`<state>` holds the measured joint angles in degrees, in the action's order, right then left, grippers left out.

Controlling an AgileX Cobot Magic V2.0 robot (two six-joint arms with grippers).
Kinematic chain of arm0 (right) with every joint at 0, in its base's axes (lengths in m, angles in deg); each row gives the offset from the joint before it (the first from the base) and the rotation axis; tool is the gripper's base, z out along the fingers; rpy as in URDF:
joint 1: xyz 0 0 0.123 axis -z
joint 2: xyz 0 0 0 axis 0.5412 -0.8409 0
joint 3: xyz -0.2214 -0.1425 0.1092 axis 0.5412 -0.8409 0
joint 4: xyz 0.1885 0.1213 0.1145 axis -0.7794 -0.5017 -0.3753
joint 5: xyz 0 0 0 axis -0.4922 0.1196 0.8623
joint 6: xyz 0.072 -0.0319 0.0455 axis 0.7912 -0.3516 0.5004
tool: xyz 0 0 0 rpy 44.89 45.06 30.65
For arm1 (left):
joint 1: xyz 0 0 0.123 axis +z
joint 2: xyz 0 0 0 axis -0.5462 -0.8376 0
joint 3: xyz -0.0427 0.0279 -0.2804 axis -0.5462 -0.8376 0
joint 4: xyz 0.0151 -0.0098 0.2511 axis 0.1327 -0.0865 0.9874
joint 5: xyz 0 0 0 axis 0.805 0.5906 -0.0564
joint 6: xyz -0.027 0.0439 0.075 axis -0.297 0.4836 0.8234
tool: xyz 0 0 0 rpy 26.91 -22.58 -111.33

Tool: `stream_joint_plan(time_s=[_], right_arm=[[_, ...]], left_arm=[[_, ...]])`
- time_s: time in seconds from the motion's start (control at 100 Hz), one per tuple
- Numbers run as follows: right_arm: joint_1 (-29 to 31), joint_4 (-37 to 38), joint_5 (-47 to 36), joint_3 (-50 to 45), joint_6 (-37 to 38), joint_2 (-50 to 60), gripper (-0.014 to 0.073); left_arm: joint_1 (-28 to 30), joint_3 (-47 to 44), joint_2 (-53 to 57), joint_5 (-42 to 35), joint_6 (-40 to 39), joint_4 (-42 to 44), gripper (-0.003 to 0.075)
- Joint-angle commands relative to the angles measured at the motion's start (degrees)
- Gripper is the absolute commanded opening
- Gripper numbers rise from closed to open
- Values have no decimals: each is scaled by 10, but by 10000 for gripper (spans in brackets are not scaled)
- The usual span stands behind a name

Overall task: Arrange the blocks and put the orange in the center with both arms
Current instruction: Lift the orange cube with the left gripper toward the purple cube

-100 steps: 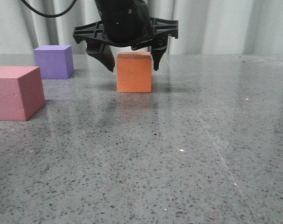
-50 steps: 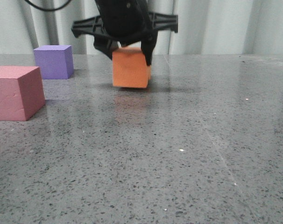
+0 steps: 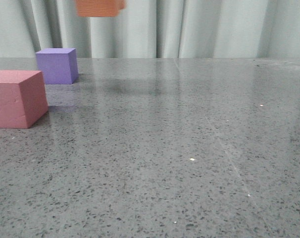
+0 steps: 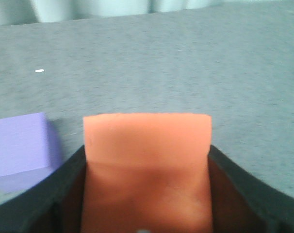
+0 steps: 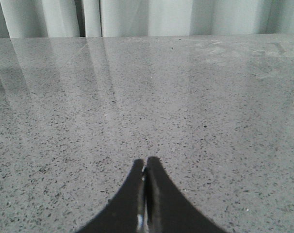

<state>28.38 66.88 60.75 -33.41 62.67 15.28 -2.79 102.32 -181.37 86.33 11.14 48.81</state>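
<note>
Three foam cubes, two tools. Front view: orange cube (image 3: 98, 7) is raised clear of the grey speckled tabletop (image 3: 189, 148), only its lower part showing at the frame's upper edge, left of centre, w/ pale curtain (image 3: 214, 27) behind. Purple cube (image 3: 56, 65) rests on the tabletop at far left; pink-red cube (image 3: 17, 98) sits nearer the camera, just left of it, apart from it. Left wrist view: left tool (image 4: 146, 194) is clamped on the orange cube, one dark finger pressed against each side face; purple cube lies on the tabletop beyond, off to one side. Right wrist view: right tool (image 5: 145, 194) has fingers pressed together, nothing between them, over bare tabletop.
</note>
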Motion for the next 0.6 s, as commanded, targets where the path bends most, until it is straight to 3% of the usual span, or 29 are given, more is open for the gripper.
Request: stream_joint_plan(time_s=[0.0,0.26,0.59], right_arm=[[4,-2,-48,8,-3,15,-67],[4,-2,-48,8,-3,15,-67],[4,-2,-48,8,-3,15,-67]], left_arm=[[30,-20,52,-26,2,5,222],[99,-170,123,-117,3,-14,222],[113,-210,108,-143,3,-19,222]])
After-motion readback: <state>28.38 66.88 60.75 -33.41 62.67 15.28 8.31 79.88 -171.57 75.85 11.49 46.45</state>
